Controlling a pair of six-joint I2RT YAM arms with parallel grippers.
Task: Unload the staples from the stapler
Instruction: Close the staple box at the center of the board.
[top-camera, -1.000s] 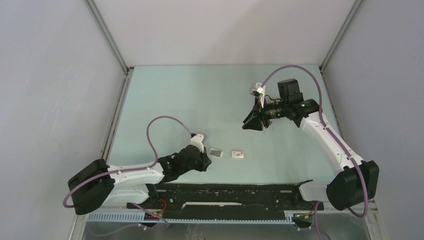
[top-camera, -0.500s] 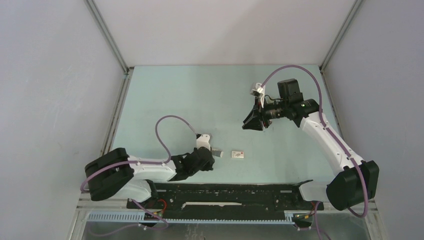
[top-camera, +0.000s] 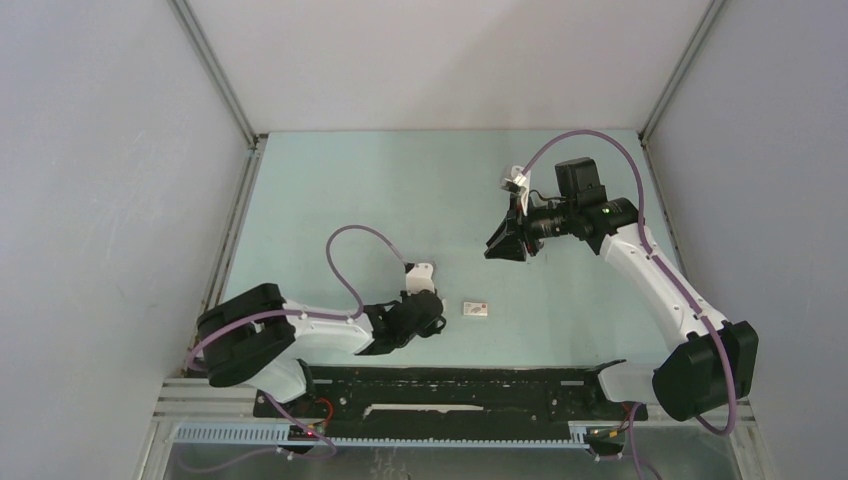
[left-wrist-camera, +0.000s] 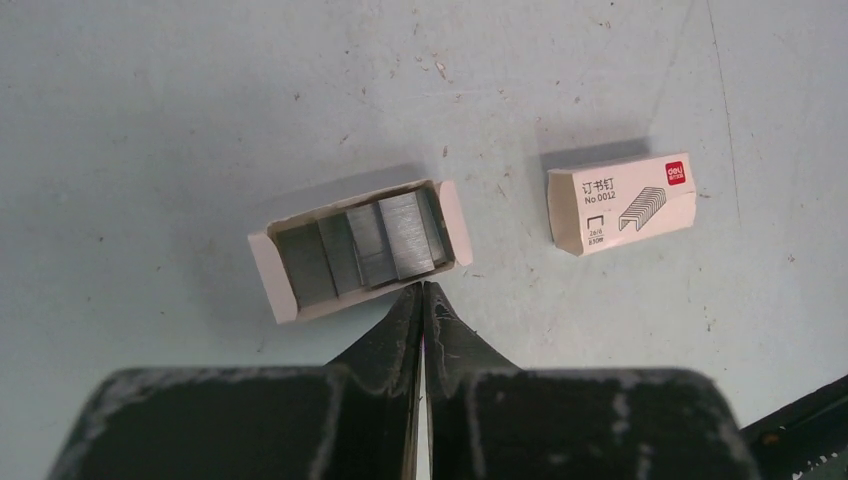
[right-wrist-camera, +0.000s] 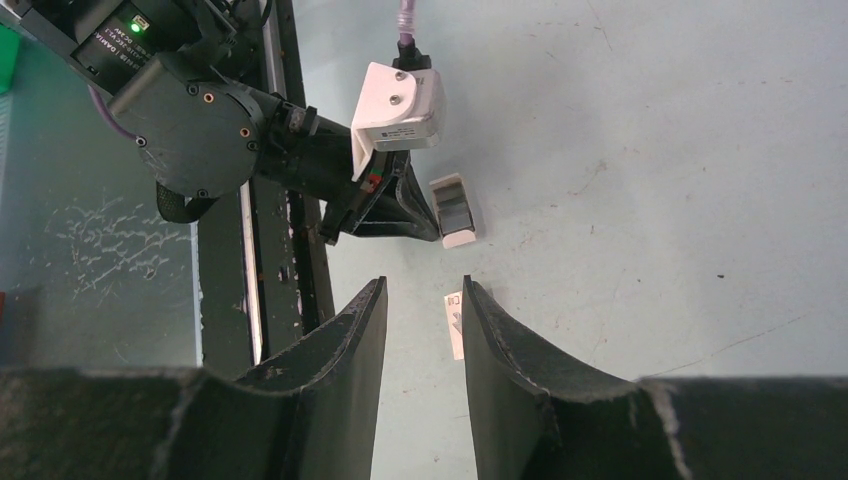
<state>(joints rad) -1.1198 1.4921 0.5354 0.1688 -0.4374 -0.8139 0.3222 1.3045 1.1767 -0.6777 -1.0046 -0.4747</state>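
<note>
Left wrist view shows the left gripper (left-wrist-camera: 421, 290) shut tight, with nothing seen between its tips. Just ahead of the tips, almost touching, lies a small open box (left-wrist-camera: 274, 281) with the staples (left-wrist-camera: 365, 245) inside. Off to the right sits a closed white box (left-wrist-camera: 620, 205). This arm has slid over to the staples in the last second. The right gripper (right-wrist-camera: 422, 285) stayed up high, a little open and empty. I see no stapler, so the staples may be out already.
</note>
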